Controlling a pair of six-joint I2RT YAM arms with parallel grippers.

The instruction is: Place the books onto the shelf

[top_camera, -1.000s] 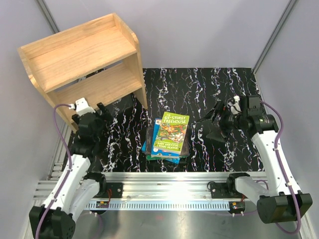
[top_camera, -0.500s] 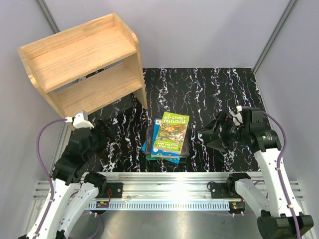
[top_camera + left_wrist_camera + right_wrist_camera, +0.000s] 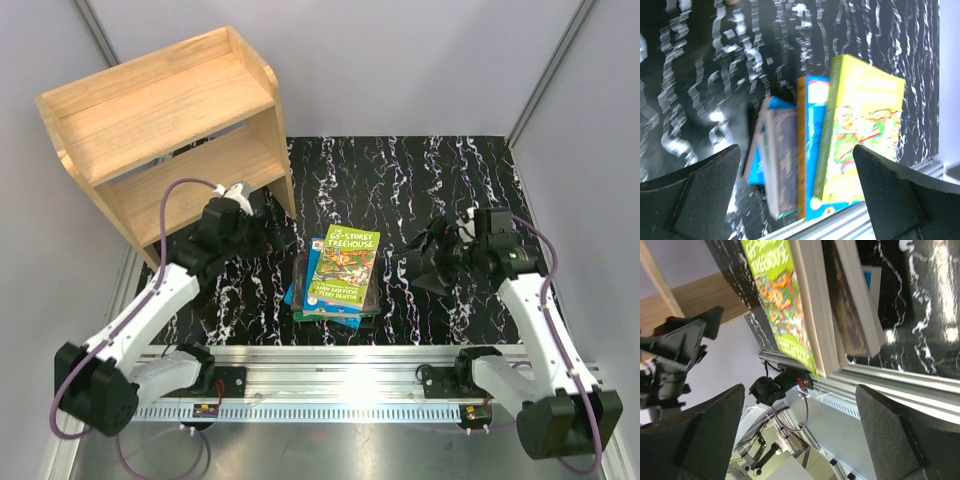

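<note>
Shelf point(image 3: 165, 120) stands upright. Books point(image 3: 340, 270) lie stacked flat, green cover on top, to the shelf's right and nearer the arms, apart from it. Left gripper point(image 3: 268, 226), jaws wide, holding nothing, hovers near the shelf's right foot. Right gripper point(image 3: 416, 256), equally wide and empty, is well apart from the shelf, past the books.

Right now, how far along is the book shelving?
Done: nothing; the light wooden two-tier shelf shows no book. In hand: nothing; the left gripper and right gripper stand open and empty on either side of the stack of paperbacks, green cartoon cover on top. Left: every book, all lying on the black marbled table.
</note>
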